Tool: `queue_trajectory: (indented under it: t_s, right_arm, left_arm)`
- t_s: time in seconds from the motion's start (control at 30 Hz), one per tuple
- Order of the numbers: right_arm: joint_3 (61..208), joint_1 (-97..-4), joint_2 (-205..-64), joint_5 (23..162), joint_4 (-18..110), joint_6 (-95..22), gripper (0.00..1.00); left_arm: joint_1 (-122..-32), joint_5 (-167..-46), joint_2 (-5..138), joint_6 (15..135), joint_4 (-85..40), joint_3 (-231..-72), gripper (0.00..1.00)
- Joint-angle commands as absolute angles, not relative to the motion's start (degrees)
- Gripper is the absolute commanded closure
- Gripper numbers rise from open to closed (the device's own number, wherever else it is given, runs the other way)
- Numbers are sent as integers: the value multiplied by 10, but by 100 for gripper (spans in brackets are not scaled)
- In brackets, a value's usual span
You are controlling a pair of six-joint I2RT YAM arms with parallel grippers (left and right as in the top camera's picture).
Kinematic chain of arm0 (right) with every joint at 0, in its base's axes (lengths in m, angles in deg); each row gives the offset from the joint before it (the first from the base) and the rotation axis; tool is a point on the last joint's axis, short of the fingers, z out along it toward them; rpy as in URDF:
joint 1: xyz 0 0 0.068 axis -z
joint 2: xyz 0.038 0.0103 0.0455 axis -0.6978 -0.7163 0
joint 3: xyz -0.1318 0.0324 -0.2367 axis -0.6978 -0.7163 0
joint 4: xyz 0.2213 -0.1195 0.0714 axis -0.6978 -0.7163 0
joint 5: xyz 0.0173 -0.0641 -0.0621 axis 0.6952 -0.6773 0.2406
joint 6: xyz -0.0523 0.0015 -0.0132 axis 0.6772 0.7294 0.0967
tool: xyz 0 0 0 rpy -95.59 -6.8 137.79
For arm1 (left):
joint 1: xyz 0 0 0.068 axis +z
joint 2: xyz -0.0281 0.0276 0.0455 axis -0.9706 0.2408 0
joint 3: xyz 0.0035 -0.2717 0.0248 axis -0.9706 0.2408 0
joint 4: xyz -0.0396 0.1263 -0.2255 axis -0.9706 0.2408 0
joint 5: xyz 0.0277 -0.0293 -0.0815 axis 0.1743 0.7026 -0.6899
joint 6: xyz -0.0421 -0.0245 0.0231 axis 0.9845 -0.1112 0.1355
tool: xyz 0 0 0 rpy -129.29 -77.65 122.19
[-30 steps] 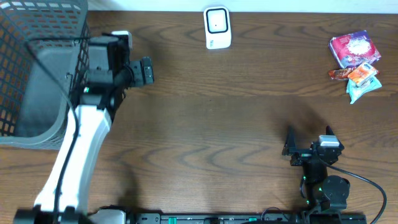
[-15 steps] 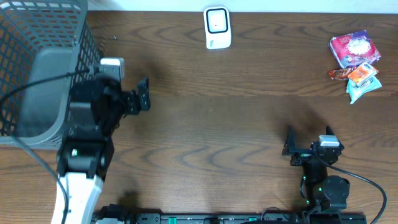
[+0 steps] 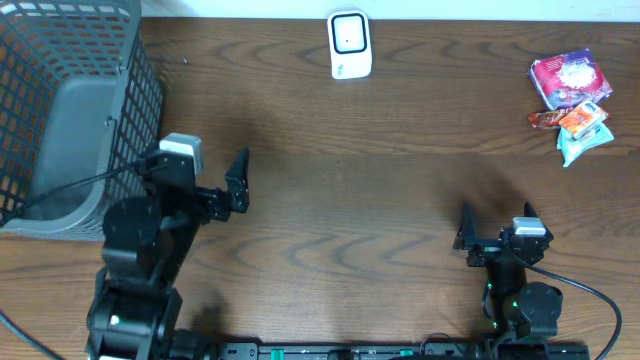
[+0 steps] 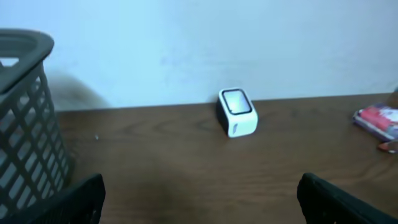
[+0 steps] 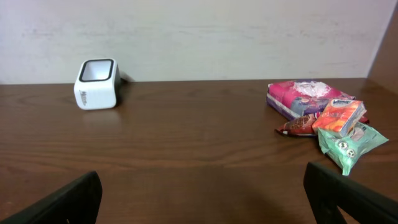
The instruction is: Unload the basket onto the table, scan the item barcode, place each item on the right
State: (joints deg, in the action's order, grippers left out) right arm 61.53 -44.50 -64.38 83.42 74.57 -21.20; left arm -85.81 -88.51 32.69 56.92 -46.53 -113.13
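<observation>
From above, the brown worktop [image 3: 380, 200] carries a white scanner [image 3: 350, 44] at the middle of its far edge. The items lie in a small heap at the far right: a pink pack [image 3: 568, 78], and just in front of it an orange pack [image 3: 584, 117], a green pack [image 3: 582, 143] and a dark wrapper [image 3: 546, 119], all touching each other. A grey basket [image 3: 30, 90] stands at the far left. The left fingers [image 3: 237, 182] are just beside the basket, on its right, and only one of them shows clearly here. The right fingers [image 3: 466, 228] are near the front edge on the right side. They stand apart and hold nothing. Both are well apart from the items and from the scanner.

In the left wrist view the two fingers show in the lower corners, wide apart, with only bare worktop between them. The scanner stands ahead, a little right of the middle, before a pale wall [image 4: 186, 50]. The basket is at the left and the pink pack at the right edge.

In the right wrist view the fingers also sit in the lower corners, wide apart and holding nothing. The scanner is ahead on the left and the heap of items ahead on the right.
</observation>
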Motion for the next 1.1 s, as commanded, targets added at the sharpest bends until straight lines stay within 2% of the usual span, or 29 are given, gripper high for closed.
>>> queue_trajectory:
  t_s: [0.0, 0.33, 0.63, 1.07]
  right_arm:
    - [613, -451, -640, 837, 745, -210, 1]
    - [613, -451, -640, 837, 745, -210, 1]
    - [613, -451, -640, 837, 745, -210, 1]
    - [613, -451, -640, 837, 745, -210, 1]
  left_arm:
    - [-861, -893, 319, 564, -468, -1110, 2]
    - [-861, -893, 304, 564, -468, -1069, 2]
    - [-861, -891, 199, 563, -480, -999, 2]
    - [-861, -890, 126, 551, -684, -851, 2]
